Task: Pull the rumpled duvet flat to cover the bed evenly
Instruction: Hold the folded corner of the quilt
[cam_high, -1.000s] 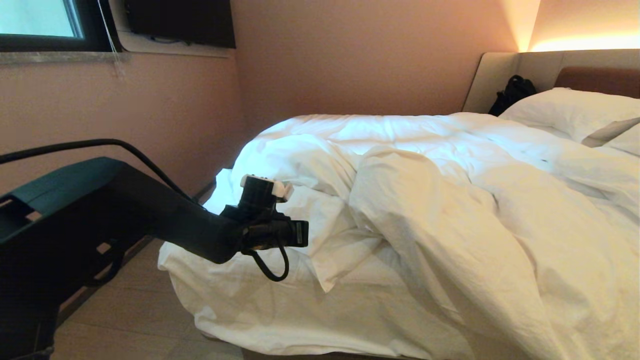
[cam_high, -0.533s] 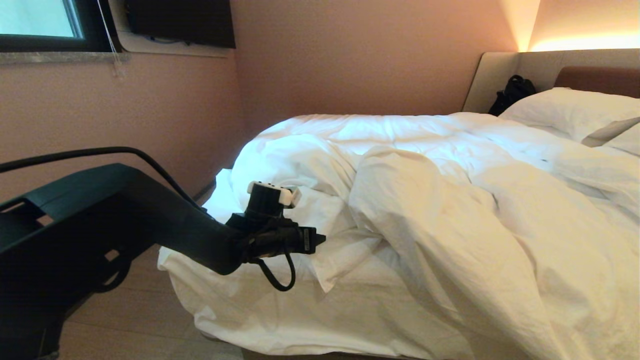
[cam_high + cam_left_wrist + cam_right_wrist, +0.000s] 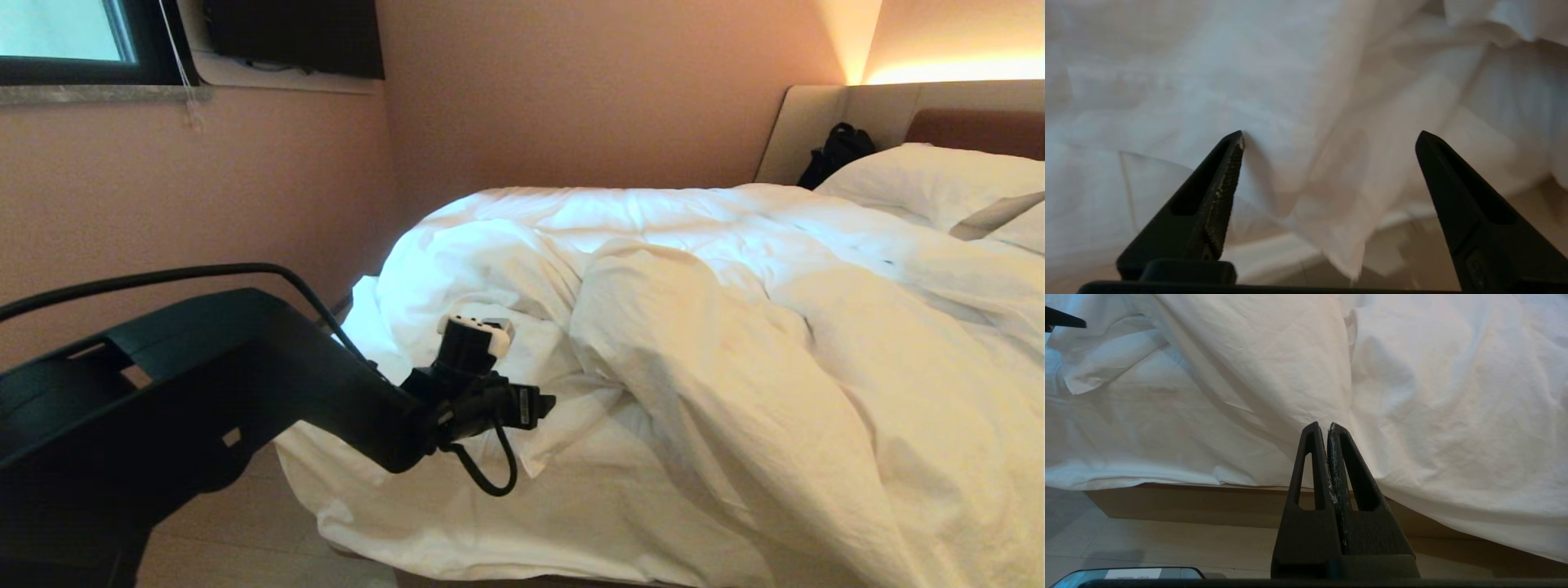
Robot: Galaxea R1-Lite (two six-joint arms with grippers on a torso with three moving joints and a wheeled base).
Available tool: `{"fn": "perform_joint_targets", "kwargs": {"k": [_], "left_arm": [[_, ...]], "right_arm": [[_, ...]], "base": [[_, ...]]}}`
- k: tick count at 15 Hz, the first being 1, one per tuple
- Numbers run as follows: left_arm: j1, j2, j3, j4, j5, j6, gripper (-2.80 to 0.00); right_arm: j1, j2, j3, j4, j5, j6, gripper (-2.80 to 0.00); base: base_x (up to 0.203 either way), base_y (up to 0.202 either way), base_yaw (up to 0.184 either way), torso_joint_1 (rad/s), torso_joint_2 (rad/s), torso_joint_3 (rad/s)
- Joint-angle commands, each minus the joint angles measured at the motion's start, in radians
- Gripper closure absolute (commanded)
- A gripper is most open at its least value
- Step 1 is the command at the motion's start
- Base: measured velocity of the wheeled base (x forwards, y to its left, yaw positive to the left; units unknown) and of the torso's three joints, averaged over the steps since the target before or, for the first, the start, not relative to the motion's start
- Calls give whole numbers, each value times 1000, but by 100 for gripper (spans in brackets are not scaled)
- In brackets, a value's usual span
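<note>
The white duvet (image 3: pixel 735 343) lies bunched on the bed (image 3: pixel 971 131), with a thick fold running down toward the near side and a loose pointed corner (image 3: pixel 535 457) lying on the sheet. My left gripper (image 3: pixel 545 404) reaches in from the left at the foot corner, just above that corner. In the left wrist view the left gripper (image 3: pixel 1329 136) stands open wide, with the duvet corner (image 3: pixel 1339 232) in front of the gap and not held. My right gripper (image 3: pixel 1323 426) is shut and empty, low in front of the bed's near side, where the duvet (image 3: pixel 1433 396) drapes over the edge.
White pillows (image 3: pixel 939 184) lie at the headboard, and a black bag (image 3: pixel 837 151) sits beside them. A pink wall (image 3: pixel 245 188) with a window runs close along the bed's foot end. The tan wooden base (image 3: pixel 1167 502) and pale floor (image 3: pixel 1167 543) show under the draped edge.
My left arm has swung right and slightly down along the near side of the bed, bringing the gripper closer to the duvet's loose corner. The duvet has not shifted.
</note>
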Motion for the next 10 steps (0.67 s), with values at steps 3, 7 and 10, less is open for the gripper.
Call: {"fn": "perform_joint_targets", "kwargs": {"k": [3,7,10], "left_arm": [[-17,49,-18,-24,73,0,-280],[-17,64,-20,-27,73,-2,-280],[-17,75,-26,-27,74,0,-280]], "right_arm": [[0,0,0,1,0,0,0],[0,0,0,1,0,0,0],[0,0,0,1,0,0,0]], "base": [[0,0,0,0,0,0],[0,0,0,0,0,0],[0,0,0,0,0,0]]}}
